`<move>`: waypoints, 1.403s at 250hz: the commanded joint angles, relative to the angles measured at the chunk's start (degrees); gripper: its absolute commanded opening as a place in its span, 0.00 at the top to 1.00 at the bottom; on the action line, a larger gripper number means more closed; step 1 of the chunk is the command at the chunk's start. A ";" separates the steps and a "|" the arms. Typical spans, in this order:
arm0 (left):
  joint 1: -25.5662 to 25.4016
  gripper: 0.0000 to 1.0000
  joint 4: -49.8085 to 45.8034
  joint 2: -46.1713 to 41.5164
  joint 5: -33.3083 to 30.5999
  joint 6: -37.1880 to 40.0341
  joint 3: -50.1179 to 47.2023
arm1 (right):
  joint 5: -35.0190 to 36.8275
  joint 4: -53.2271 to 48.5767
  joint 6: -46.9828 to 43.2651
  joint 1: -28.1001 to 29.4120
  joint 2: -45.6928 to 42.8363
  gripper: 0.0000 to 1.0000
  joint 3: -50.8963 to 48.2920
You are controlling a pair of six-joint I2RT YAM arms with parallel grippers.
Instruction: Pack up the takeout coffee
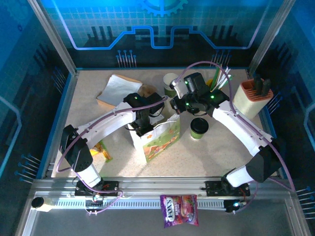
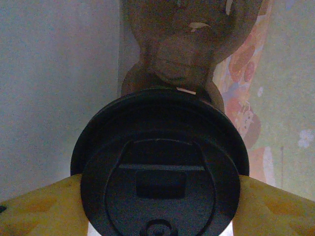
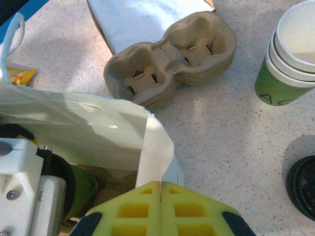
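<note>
Left wrist: left gripper (image 2: 158,209) clasps one cup (image 2: 160,147), second cup (image 1: 199,128) stands outside, right gripper (image 3: 161,201) pinches bag (image 3: 98,128).

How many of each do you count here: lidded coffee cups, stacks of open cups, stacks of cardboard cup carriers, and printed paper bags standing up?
black-lidded green-and-white paper cup: 2
stack of lidless green-and-white paper cups: 1
stack of brown moulded-pulp cup carriers: 1
flower-printed white paper bag, standing: 1
total: 5
</note>
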 commanded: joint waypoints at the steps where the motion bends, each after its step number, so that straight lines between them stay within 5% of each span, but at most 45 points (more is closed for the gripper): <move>1: 0.58 0.44 -0.53 0.02 1.38 1.27 -0.27 | -0.62 -0.39 0.19 0.14 1.01 0.94 -1.06; 351: 0.49 0.44 -2.65 -4.52 6.60 3.06 2.52 | -1.13 -0.86 -0.09 0.15 3.00 0.94 0.83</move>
